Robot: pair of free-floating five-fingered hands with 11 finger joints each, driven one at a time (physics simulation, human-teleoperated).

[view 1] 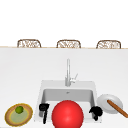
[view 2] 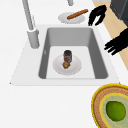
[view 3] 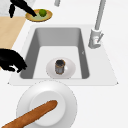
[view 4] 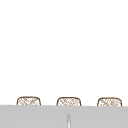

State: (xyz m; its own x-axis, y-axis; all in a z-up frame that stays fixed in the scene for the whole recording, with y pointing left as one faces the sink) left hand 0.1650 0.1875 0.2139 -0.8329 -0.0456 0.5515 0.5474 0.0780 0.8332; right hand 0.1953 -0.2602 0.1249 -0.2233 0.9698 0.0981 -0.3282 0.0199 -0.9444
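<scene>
Left hand [view 1: 44, 109]: at the near left edge of the sink [view 1: 93, 88], over the rim, fingers straight and pointing down, holding nothing. In the left side view it shows at the right, fingers spread toward the basin.

Right hand [view 1: 96, 111]: at the near right corner of the sink, fingers loosely curved downward, holding nothing, just left of the white plate [view 1: 103, 102]. In the right side view it hangs over the near rim.

White plate: on the counter, right of the sink. Bears a baguette [view 1: 117, 108], laid slantwise, its near end overhanging the rim.

Dish [view 2: 75, 67]: white, on the sink floor, about the middle. On it a dark jar [view 2: 67, 55], upright, and a small brown lump [view 2: 65, 65] touching the jar's base.

Woven plate [view 1: 10, 117]: brown with a yellow rim, on the counter left of the sink. Holds a lime [view 1: 19, 109].

Red ball [view 1: 67, 114]: large, in the front view's foreground, before the basin.

Faucet [view 1: 68, 72]: grey, at the far rim, centre.

Chairs [view 1: 68, 44]: three woven backs beyond the counter.
</scene>
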